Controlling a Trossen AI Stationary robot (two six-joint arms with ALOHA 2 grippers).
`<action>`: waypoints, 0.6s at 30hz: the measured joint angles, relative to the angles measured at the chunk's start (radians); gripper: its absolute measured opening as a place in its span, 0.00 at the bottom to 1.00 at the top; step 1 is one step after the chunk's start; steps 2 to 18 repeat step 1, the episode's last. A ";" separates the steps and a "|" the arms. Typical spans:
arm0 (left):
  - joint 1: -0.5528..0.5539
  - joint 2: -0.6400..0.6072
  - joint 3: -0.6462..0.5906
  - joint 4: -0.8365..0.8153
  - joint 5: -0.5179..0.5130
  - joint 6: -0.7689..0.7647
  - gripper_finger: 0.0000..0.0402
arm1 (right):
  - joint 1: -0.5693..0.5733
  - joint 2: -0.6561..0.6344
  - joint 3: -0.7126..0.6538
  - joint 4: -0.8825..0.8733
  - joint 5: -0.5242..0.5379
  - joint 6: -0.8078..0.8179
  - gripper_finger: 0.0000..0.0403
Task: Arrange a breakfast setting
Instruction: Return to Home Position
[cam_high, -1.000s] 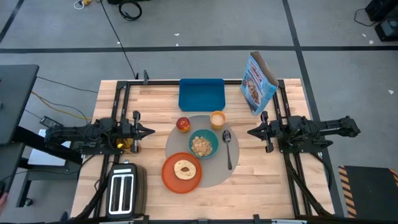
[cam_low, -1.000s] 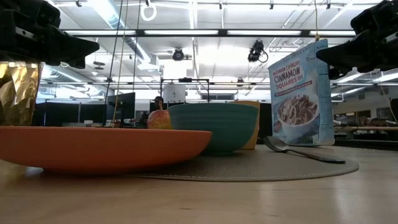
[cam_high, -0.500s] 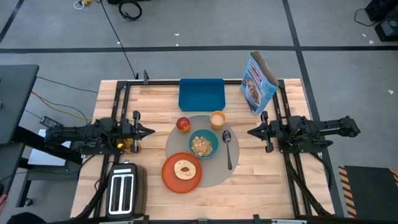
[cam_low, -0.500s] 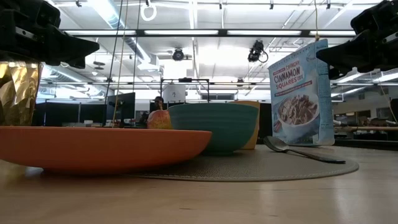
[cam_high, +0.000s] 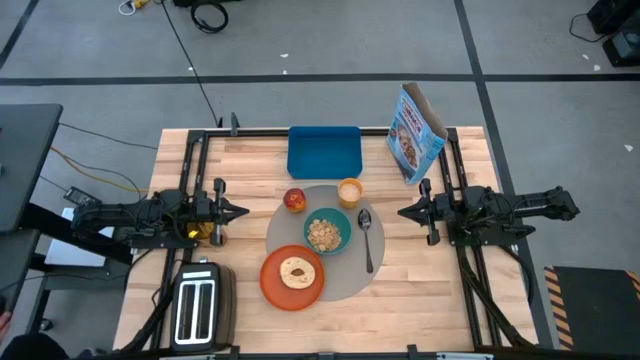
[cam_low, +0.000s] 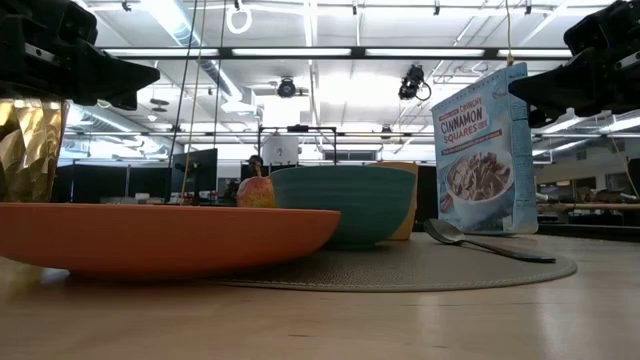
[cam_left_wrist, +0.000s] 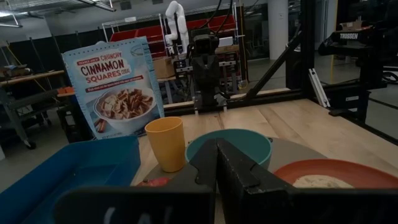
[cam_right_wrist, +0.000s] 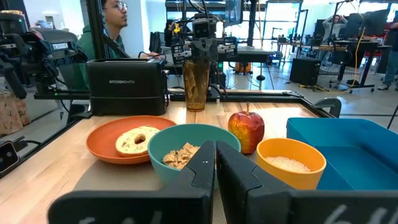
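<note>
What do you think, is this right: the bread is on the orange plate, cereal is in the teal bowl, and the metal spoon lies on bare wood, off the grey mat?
Not quite. The high view shows the metal spoon lying on the grey mat, beside the teal bowl. The bread is on the orange plate and cereal is in the bowl.
</note>
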 joint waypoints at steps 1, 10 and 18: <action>0.000 0.000 0.000 0.000 0.000 0.000 0.02 | 0.000 0.000 0.000 0.000 0.000 0.000 0.06; 0.000 0.000 0.000 0.000 0.000 0.000 0.02 | 0.000 0.000 0.000 0.000 0.000 0.000 0.06; 0.000 0.000 0.000 0.000 0.000 0.000 0.02 | 0.000 0.000 0.000 0.000 0.000 0.000 0.06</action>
